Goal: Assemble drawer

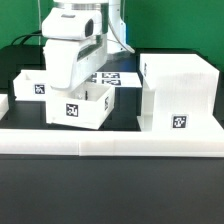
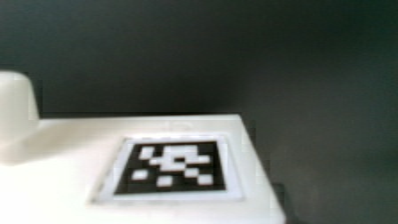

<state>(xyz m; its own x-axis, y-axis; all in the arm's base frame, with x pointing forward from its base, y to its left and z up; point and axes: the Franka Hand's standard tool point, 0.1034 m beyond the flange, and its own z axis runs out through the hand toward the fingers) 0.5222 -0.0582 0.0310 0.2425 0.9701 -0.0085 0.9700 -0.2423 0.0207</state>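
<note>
The large white drawer casing (image 1: 176,92) stands at the exterior view's right, its tag facing front. One tray box (image 1: 80,107) sits in the middle with a tag on its front wall. A second tray box (image 1: 33,85) lies behind it to the left. My gripper (image 1: 82,90) hangs straight over the middle tray box, with its fingers down at the box's rim and partly hidden by the hand. The wrist view shows a white tagged face (image 2: 173,165) very close and blurred, and a rounded white shape (image 2: 15,115) at the edge. That shape looks like one of my fingers.
The long low white border rail (image 1: 110,143) runs along the front. The marker board (image 1: 110,76) lies flat behind the middle tray box, between it and the casing. The dark table (image 2: 214,50) shows beyond the tagged face.
</note>
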